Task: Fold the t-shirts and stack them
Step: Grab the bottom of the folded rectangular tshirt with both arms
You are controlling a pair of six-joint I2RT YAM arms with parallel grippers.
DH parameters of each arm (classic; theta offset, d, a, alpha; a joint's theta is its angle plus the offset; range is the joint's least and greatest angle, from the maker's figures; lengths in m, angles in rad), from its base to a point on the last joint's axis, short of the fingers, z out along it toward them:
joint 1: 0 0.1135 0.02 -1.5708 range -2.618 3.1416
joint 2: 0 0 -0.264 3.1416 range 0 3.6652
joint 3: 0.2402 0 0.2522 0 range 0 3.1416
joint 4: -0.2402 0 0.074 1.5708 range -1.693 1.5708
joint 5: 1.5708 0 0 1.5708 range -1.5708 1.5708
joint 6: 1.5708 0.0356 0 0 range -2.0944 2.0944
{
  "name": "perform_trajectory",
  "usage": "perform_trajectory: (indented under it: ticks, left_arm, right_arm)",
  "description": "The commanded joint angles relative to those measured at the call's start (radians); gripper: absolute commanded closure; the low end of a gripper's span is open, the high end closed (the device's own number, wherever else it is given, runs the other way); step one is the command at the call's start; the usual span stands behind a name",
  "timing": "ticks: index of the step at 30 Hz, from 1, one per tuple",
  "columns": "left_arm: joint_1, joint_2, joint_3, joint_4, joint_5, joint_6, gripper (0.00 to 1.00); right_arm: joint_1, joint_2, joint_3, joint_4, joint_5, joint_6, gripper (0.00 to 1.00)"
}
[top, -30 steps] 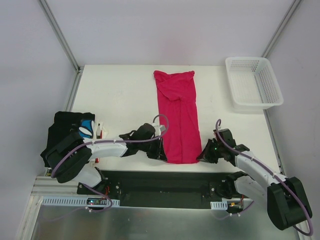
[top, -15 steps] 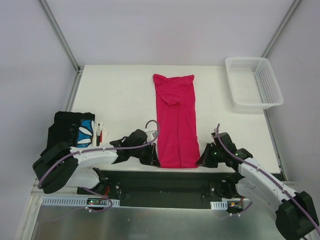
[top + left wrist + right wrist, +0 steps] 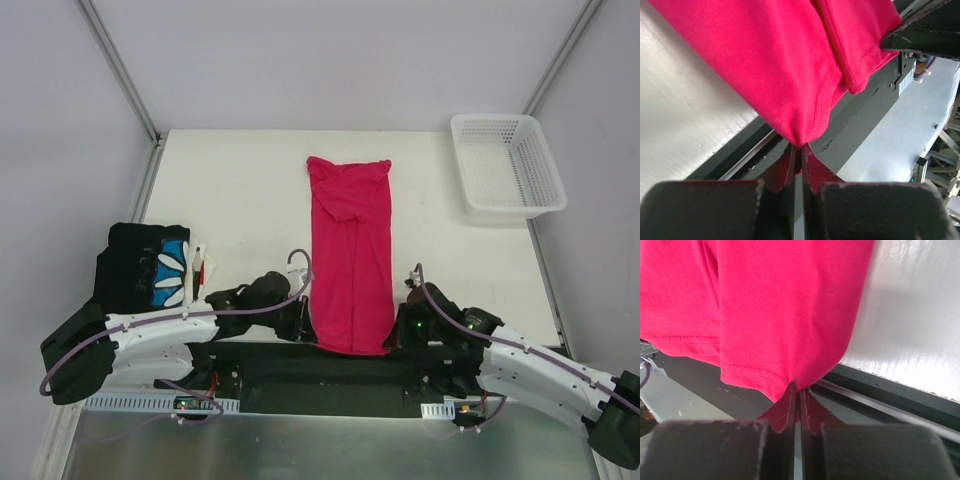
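T-shirt [image 3: 350,260] corners pinched (tight) by left hand [image 3: 799,150], right hand [image 3: 797,388].

One crimson-pink t-shirt [image 3: 350,250], one black printed t-shirt [image 3: 133,262] and one white basket [image 3: 500,165]

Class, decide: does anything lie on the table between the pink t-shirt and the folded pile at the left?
Yes: a few small pen-like things lie between the pink t-shirt and the folded pile, just right of the pile. The left arm itself stretches along the near edge below that gap.
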Motion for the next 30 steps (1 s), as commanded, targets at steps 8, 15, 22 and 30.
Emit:
perform_trajectory:
  ticks: [8, 15, 22, 30]
  left_arm:
    - [-0.154, -0.122, 0.102, -0.095, -0.105, 0.062, 1.00]
    - [-0.203, -0.174, 0.102, -0.141, -0.147, 0.044, 1.00]
    - [-0.244, -0.208, 0.122, -0.187, -0.193, 0.035, 1.00]
    - [-0.247, -0.252, 0.145, -0.234, -0.278, 0.055, 1.00]
  right_arm:
    - [0.234, -0.019, 0.100, -0.028, 0.237, 0.082, 0.99]
    - [0.366, -0.005, 0.152, -0.066, 0.331, 0.120, 0.99]
    - [0.443, -0.057, 0.184, -0.123, 0.429, 0.157, 0.99]
    - [0.462, -0.074, 0.230, -0.186, 0.558, 0.112, 0.99]
